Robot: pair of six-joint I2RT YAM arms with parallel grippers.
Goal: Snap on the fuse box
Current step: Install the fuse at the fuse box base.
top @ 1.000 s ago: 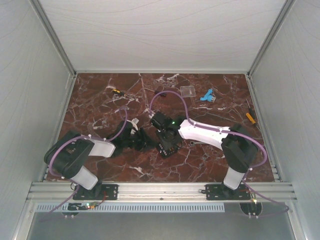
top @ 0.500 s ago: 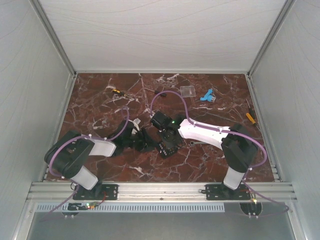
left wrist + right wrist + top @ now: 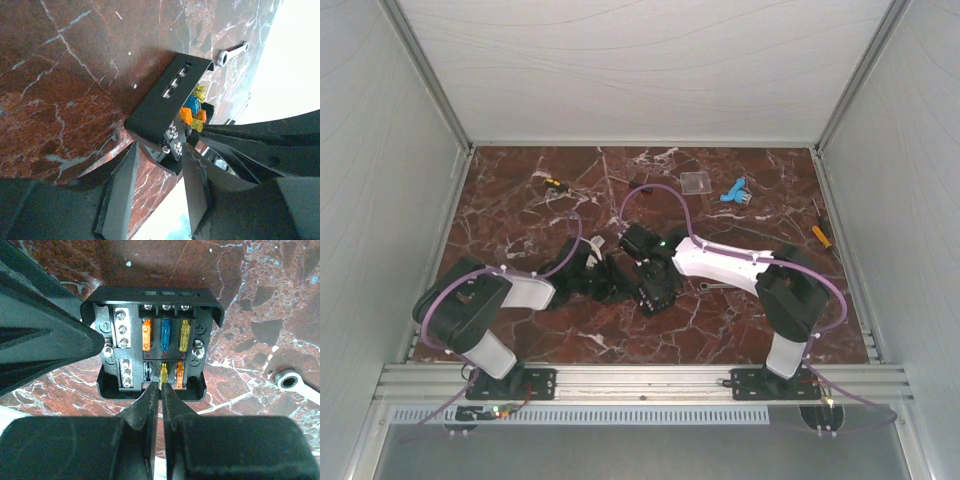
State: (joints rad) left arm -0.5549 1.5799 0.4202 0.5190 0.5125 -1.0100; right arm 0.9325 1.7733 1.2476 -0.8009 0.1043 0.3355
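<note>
while open marble table lies all round it, the fuse box sits at mid-table, well clear of every edge. the right wrist view best shows its fuse face, where the right gripper points straight down, fingers pressed together, tips at a yellow fuse. the left gripper, low at the box's left, stands spread astride one corner. a wrench lies near.

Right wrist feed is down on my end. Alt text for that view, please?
The right gripper, fingers shut to a sliver, points at the yellow fuse in the lower row of the open black fuse box on the marble table. The left gripper's finger reaches the box's left side; a wrench's ring end lies at right.
</note>
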